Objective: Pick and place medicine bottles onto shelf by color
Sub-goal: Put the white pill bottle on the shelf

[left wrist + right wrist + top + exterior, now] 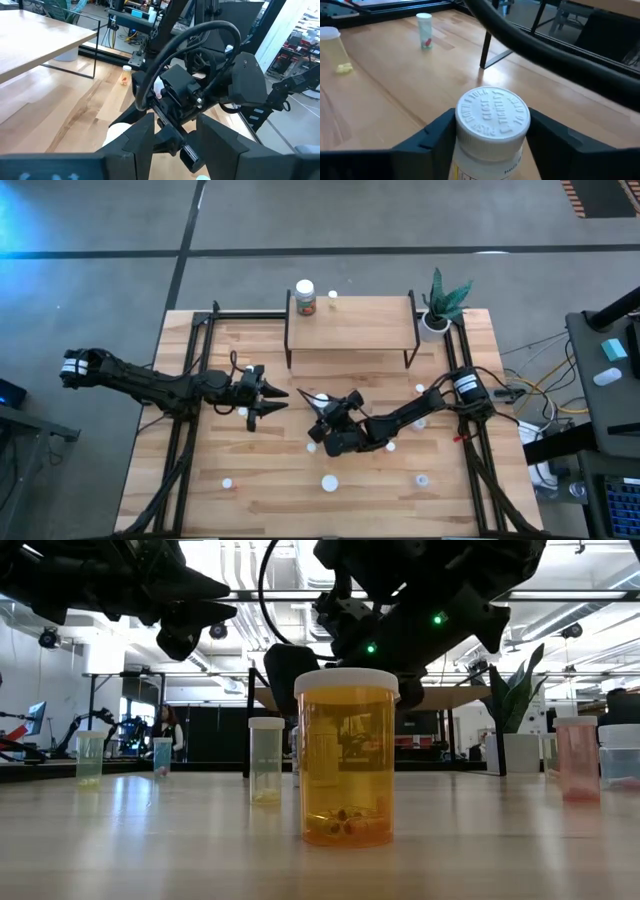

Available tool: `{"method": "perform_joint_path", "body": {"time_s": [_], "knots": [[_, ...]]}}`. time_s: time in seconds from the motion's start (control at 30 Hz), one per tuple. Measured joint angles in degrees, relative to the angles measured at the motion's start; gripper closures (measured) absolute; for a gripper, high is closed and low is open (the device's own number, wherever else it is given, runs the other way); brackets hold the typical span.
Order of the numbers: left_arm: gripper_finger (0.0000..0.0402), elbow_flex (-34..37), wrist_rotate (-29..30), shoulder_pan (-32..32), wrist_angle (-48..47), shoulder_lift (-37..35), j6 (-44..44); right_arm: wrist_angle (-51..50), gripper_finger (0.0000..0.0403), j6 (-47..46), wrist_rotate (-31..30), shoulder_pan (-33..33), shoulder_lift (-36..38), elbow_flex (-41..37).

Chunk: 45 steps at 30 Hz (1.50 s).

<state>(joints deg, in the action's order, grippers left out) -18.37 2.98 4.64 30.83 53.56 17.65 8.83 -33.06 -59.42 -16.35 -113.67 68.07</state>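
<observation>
The shelf point(350, 325) stands at the table's far middle, with an orange white-capped bottle point(305, 297) on its far left corner. My right gripper point(492, 125) reaches in from the right, in front of the shelf, and is shut on a white bottle point(320, 398) with a white embossed cap. My left gripper point(280, 393) hovers open just left of it, pointing at the right gripper point(175, 145). Several small bottles stand loose on the table, among them a large orange one point(346, 755), a pale yellow vial point(266, 760) and a pink one point(578, 758). My right gripper has the white bottle pinched between its two fingers point(440, 132), one on each side just under the cap point(492, 117). The fingers slant down from the table's right-near side. The bottle stands upright in the hold; whether its base is on the table does not show.
A potted green plant point(437, 310) stands at the shelf's right end. White-capped vials dot the near half of the table point(329, 482) point(228, 482) point(422, 479). Black frame rails point(185, 420) run along both table sides. The shelf top point(370, 330) is mostly bare board.
</observation>
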Motion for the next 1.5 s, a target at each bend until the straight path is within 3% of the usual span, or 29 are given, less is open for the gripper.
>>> {"method": "perform_joint_path", "body": {"time_s": [0.23,0.4,0.53,0.67,0.77,0.87,1.07,1.17,1.3,1.5], "knots": [[0.0272,0.0,0.0,0.0,0.0,0.0,0.0,0.4,0.0218,6.3,5.4,0.6,2.1,-0.1],[0.0272,0.0,0.0,0.0,0.0,0.0,0.0,-0.9,0.0217,15.1,10.7,0.5,9.9,-0.1],[0.0272,0.0,0.0,0.0,-0.1,0.0,0.0,-7.7,0.0211,16.8,8.6,0.5,19.6,-0.5],[0.0272,0.0,0.0,0.0,0.0,0.0,0.0,-9.7,0.0213,23.7,2.9,2.2,28.7,-1.3],[0.0272,0.0,0.0,0.0,0.0,0.0,0.0,-9.3,0.0214,29.0,2.8,7.3,33.9,-1.3],[0.0272,0.0,0.0,0.0,0.1,0.0,0.0,-9.2,0.0214,31.7,7.1,15.6,36.5,-1.3],[0.0272,0.0,0.0,0.0,0.1,0.0,0.0,-9.4,0.0214,30.8,28.2,35.4,34.2,-1.6],[0.0272,0.0,0.0,0.0,0.2,0.0,0.0,-8.6,0.0214,29.1,34.6,42.4,32.5,-1.6],[0.0272,0.0,0.0,0.0,0.2,0.0,-0.4,-7.0,0.0214,28.4,38.8,46.5,31.2,-1.6],[0.0272,0.0,0.0,0.0,0.3,0.0,-0.4,-6.3,0.0214,30.1,39.1,47.1,29.1,-1.6]]}}
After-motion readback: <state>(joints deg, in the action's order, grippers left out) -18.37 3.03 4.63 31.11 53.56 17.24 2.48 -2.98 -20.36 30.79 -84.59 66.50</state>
